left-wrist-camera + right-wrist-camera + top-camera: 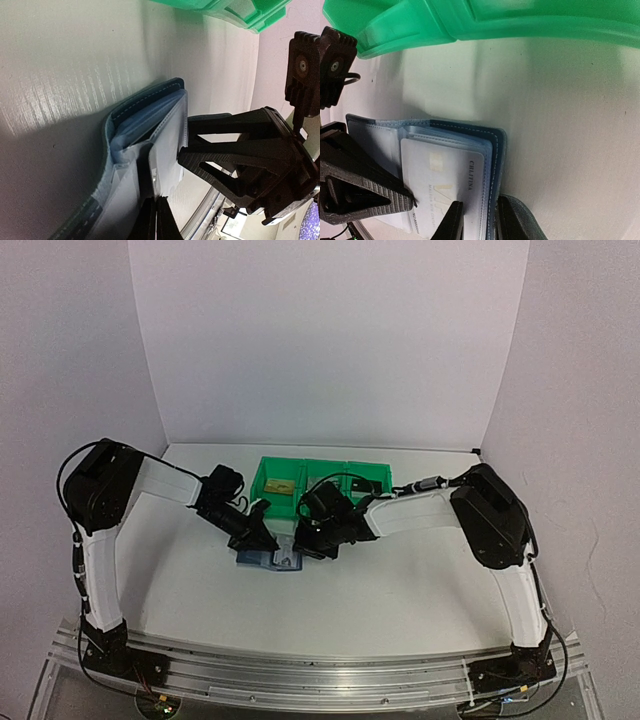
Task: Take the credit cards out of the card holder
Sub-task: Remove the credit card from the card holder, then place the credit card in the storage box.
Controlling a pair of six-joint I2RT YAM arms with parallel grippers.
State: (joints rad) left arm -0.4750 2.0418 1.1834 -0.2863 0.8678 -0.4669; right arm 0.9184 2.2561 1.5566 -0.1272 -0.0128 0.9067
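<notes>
Card holder (270,558) is laid open before the green bins (345,462), silver-grey card (445,180) sleeved inside; a clear sleeve is pinched by the left gripper (156,201), the cover edge by the right gripper (480,202)

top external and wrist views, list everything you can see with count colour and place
card holder: one, blue, open on the table between the tools
silver-grey card: one, in a clear sleeve of the holder
gold card: one, gold-yellow, in the left green bin
green bins: three joined, behind the holder at the table's back
table: one, white
left arm and right arm: white and black, reaching in from either side
left tool: one, black, pinching a holder sleeve
right tool: one, black, clamped over the holder's other half
</notes>
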